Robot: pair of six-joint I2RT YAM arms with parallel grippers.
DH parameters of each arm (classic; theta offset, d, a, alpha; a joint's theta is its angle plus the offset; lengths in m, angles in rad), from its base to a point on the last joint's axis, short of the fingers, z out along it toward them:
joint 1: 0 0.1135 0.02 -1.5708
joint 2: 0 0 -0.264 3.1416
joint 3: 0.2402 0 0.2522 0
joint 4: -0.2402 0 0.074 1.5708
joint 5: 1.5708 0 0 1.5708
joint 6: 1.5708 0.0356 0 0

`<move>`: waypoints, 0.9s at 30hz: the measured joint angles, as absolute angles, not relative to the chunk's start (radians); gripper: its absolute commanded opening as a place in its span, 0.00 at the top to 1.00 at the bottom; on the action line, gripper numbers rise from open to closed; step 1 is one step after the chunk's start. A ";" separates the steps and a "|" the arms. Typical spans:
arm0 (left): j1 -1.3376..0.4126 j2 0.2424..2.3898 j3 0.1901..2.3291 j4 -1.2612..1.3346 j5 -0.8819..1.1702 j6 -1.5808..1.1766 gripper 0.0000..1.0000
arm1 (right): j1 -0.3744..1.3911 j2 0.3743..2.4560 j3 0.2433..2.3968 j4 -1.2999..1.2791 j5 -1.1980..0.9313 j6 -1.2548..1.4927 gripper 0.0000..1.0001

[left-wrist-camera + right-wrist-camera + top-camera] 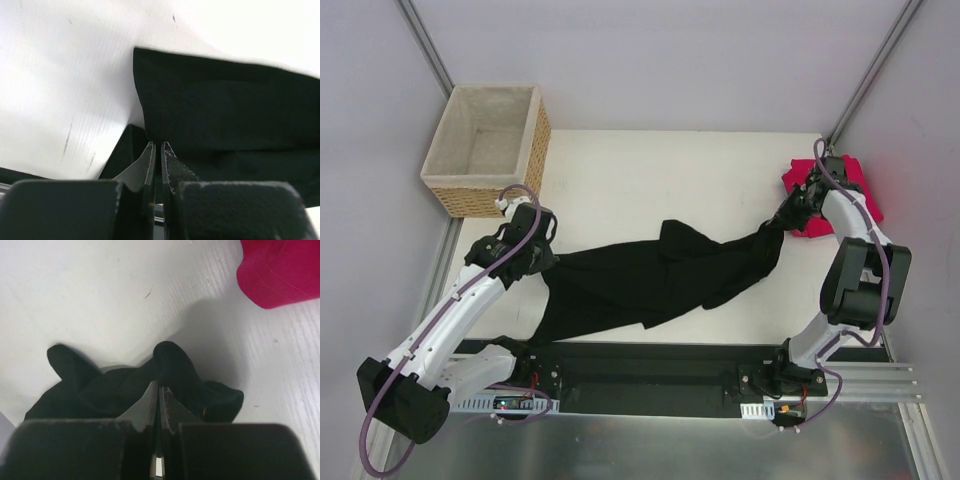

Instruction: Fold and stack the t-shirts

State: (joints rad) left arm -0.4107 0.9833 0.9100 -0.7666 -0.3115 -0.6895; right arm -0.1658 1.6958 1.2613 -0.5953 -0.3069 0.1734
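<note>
The black t-shirt [660, 275] lies bunched and stretched across the front of the white table [650, 170], strung between both grippers. My left gripper [545, 262] is shut on its left edge; in the left wrist view the jaws [156, 145] pinch the black cloth [225, 100]. At the shirt's right end my right gripper [780, 222] is shut on a raised fold [172, 360], with the fingertips [159, 386] pressed together on it. The pinkish-red t-shirt [857, 172] lies folded at the far right edge, partly under the right arm, and shows in the right wrist view's top corner [280, 270].
A woven wicker basket [485, 150] with pale lining stands at the table's far left corner. Grey walls and metal posts close in the table on the left, back and right. A black rail [650, 375] with the arm bases runs along the near edge.
</note>
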 measured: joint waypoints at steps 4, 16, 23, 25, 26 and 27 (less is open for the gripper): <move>-0.411 0.981 0.993 -0.799 -0.379 -0.674 1.00 | -0.169 1.551 1.326 -0.637 -0.292 0.159 0.99; -0.384 0.998 1.328 -0.781 -0.552 -0.507 1.00 | -0.332 1.252 1.748 -0.755 -0.367 0.073 0.99; -0.356 1.044 1.437 -0.743 -0.583 -0.391 1.00 | -0.332 1.244 1.753 -0.826 -0.425 0.038 0.99; -0.351 1.063 1.470 -0.735 -0.581 -0.361 1.00 | -0.332 1.254 1.758 -0.844 -0.436 0.033 0.99; -0.352 1.067 1.480 -0.731 -0.580 -0.351 1.00 | -0.332 1.256 1.762 -0.852 -0.437 0.027 0.99; -0.352 1.068 1.486 -0.730 -0.577 -0.345 1.00 | -0.332 1.256 1.768 -0.859 -0.435 0.020 0.99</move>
